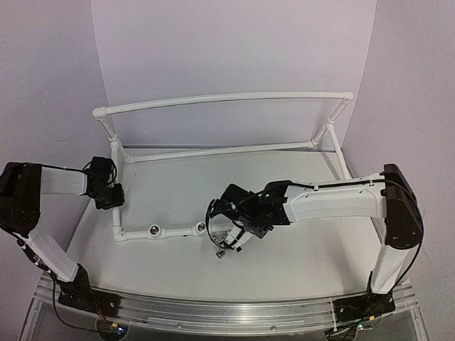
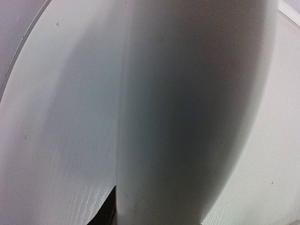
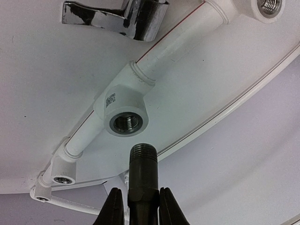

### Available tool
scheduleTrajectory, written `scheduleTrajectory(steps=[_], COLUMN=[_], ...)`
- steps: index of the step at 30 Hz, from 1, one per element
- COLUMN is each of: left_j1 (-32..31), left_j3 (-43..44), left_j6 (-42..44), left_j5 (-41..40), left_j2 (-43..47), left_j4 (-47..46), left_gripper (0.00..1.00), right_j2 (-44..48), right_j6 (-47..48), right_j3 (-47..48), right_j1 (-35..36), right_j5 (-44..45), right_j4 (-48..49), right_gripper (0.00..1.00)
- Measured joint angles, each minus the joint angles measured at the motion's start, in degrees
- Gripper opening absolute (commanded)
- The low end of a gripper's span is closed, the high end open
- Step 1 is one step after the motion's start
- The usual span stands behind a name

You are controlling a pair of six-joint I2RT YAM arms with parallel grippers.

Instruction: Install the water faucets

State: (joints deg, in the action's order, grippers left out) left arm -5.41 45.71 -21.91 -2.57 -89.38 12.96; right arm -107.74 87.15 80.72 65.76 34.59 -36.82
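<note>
Overall, two arms work at a white pipe frame [image 1: 220, 97] standing on a pale surface [image 1: 298, 263].

(a) Top view: L arm [image 1: 60, 183] at far left, its left hand [image 1: 108, 193] on the frame's left side pipe. R arm [image 1: 334, 202] extends from the right to the frame's near rail [image 1: 174, 231], w/ the right hand [image 1: 229, 241] low beside it, just right of two silver-ringed sockets [image 1: 153, 230].

(b) L wrist view: a blurred white pipe fills the centre, v. close. A dark finger edge [image 2: 108, 213] lies against its left side at the bottom, i.e. left hand clamped on the pipe frame.

(c) R wrist view: two black fingers [image 3: 115, 208] are clamped on the dark stem of a faucet [image 3: 143, 164], threaded end forward. The thread tip points at a socket [image 3: 126, 123] in a white tee fitting [image 3: 115, 101] on the rail. It is just short of the mouth, not touching, approx. in line w/ it. Second faucet [image 3: 117, 16], shiny metal w/ an angular lever, lies on the surface just beside the rail farther along, cut off at the view's top edge. More sockets show along the rail on either side.
</note>
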Motion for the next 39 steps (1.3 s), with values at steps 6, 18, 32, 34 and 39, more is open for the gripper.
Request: scheduleTrajectory(steps=[6, 18, 32, 34, 39], left_j1=[0.00, 0.00, 0.00, 0.00, 0.00], left_j3=[0.00, 0.00, 0.02, 0.02, 0.02], left_j6=[0.00, -0.02, -0.10, -0.14, -0.15], left_j5=[0.00, 0.00, 0.08, 0.22, 0.33], left_j2=[0.00, 0.00, 0.00, 0.00, 0.00], left_j4=[0.01, 0.01, -0.03, -0.10, -0.12], left_gripper=[0.00, 0.00, 0.00, 0.00, 0.00], right_j2=[-0.29, -2.60, -2.85, -2.93, -2.93], right_j6=[1.22, 2.04, 5.76, 6.03, 6.47], right_j3=[-0.92, -2.57, -3.53, -3.53, -3.53], right_j1=[0.00, -0.20, -2.12, -2.41, -2.40], right_j5=[-0.55, 0.07, 2.03, 1.79, 1.79], right_j4=[0.86, 2.72, 6.20, 6.40, 6.44], right_gripper=[0.00, 0.00, 0.00, 0.00, 0.00])
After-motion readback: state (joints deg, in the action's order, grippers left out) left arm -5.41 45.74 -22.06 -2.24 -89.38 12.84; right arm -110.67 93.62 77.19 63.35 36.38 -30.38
